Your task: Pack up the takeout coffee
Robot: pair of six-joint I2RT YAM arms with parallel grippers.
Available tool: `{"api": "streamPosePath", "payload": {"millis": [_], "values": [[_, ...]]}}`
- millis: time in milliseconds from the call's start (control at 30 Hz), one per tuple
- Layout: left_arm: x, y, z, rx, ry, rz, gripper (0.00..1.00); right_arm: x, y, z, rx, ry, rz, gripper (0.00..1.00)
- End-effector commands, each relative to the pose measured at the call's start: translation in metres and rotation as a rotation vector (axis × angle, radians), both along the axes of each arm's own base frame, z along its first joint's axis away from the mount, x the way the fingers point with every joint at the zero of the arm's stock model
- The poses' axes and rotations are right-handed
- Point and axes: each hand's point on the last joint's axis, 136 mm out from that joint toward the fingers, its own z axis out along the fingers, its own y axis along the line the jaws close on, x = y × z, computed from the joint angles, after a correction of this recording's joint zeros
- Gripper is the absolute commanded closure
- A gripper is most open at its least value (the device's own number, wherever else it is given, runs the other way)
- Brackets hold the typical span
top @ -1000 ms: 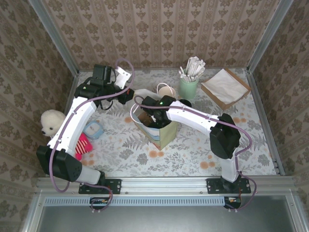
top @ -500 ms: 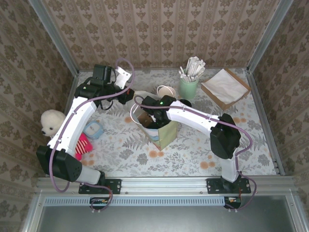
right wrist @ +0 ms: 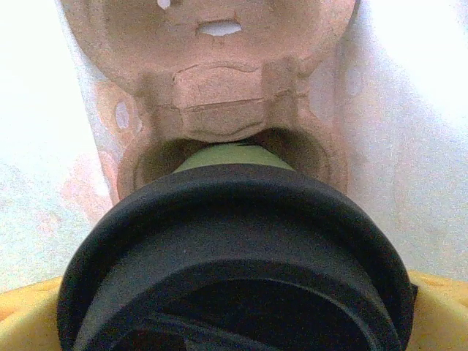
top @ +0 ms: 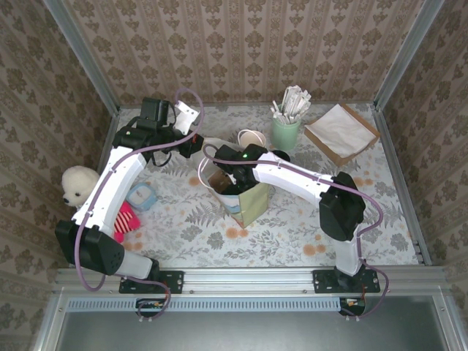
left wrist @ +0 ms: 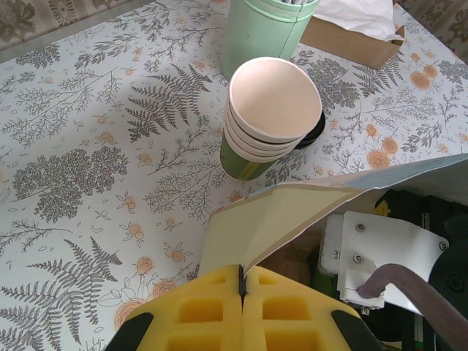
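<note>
The takeout coffee (right wrist: 234, 241), a dark-green cup under a round black lid, stands in a well of a brown cardboard carrier (right wrist: 219, 95) inside the paper bag (top: 252, 203). My right gripper (top: 224, 183) reaches down into the bag. Its yellow pads (right wrist: 29, 307) stand wide on either side of the lid, so it is open. My left gripper (left wrist: 241, 281) is shut on the bag's cream flap (left wrist: 270, 219) and holds the mouth open at the bag's far left (top: 196, 146).
A stack of lidless green cups (left wrist: 270, 117) stands just behind the bag, with the pale-green stick holder (top: 287, 128) beyond it. A brown tray of napkins (top: 342, 131) lies at the back right. A white plush toy (top: 77, 186) and small toys (top: 135, 201) lie at the left.
My right gripper's jaws have spread wider round the cup inside the bag. The left gripper keeps its hold on the flap, and neither arm has shifted much.
</note>
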Motion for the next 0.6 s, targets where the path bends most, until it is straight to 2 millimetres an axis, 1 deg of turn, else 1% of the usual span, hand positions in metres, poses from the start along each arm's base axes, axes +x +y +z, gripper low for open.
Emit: {"api": "streamPosePath", "payload": {"millis": [0, 133, 333, 433, 567], "values": [[0.005, 0.0, 0.012, -0.02, -0.034, 0.008, 1.0, 0.0, 0.001, 0.03, 0.058, -0.037, -0.017, 0.0], [0.005, 0.0, 0.011, -0.018, -0.034, 0.006, 1.0, 0.002, 0.002, 0.037, 0.074, -0.06, -0.013, 0.0], [0.005, 0.0, 0.013, -0.023, -0.036, 0.004, 1.0, 0.004, 0.002, 0.041, 0.084, -0.075, -0.014, 0.0], [0.004, -0.001, 0.012, -0.028, -0.029, 0.002, 1.0, 0.007, 0.006, 0.045, 0.109, -0.096, -0.012, 0.0], [0.002, -0.004, 0.013, -0.05, -0.023, -0.008, 1.0, 0.012, 0.012, 0.055, 0.147, -0.136, -0.004, 0.0]]}}
